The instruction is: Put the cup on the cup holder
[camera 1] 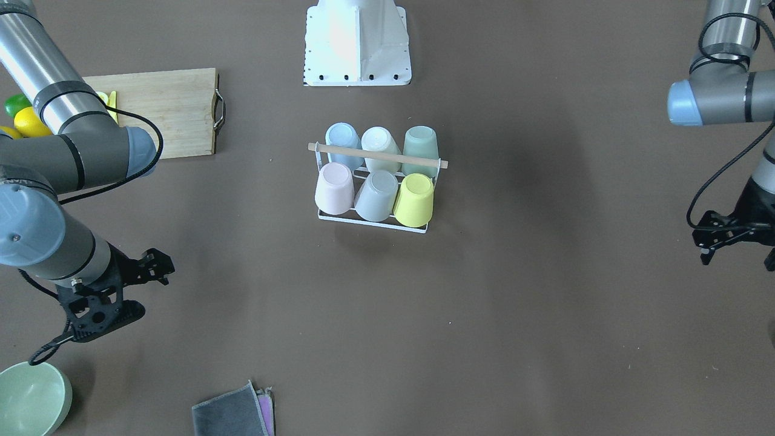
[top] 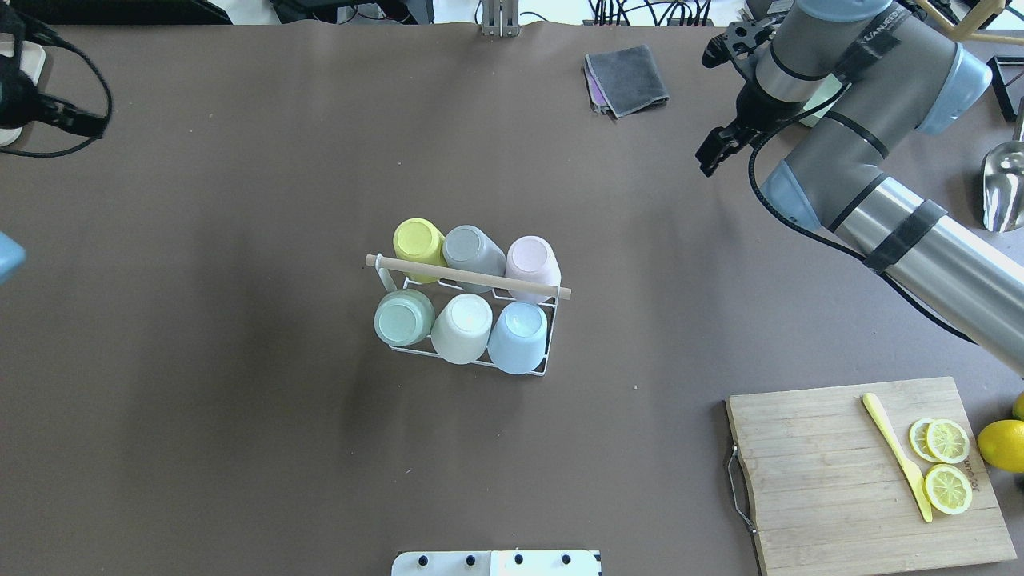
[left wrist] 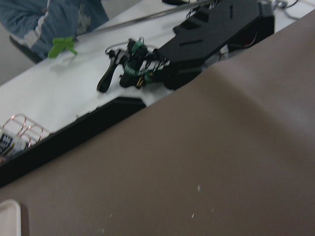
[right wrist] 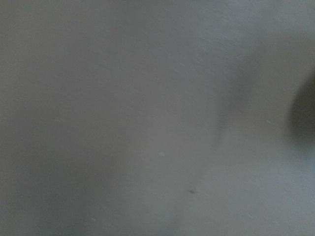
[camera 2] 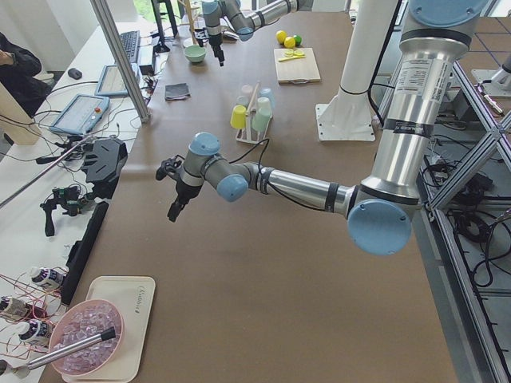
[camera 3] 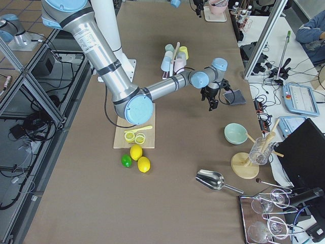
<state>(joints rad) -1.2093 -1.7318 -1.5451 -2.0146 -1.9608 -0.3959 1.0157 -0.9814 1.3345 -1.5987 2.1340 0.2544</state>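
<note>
The white wire cup holder with a wooden rod handle stands at the table's middle; it also shows in the overhead view. Several pastel cups sit upside down on its prongs in two rows, among them a pink cup and a yellow cup. Every place is filled. My right gripper hangs open and empty far off to one side of the holder, above the table. My left gripper is open and empty far off to the other side. Neither touches the holder.
A wooden cutting board holds lemon slices and a yellow knife, with whole lemons beside it. A green bowl, folded cloths and a metal scoop lie on my right side.
</note>
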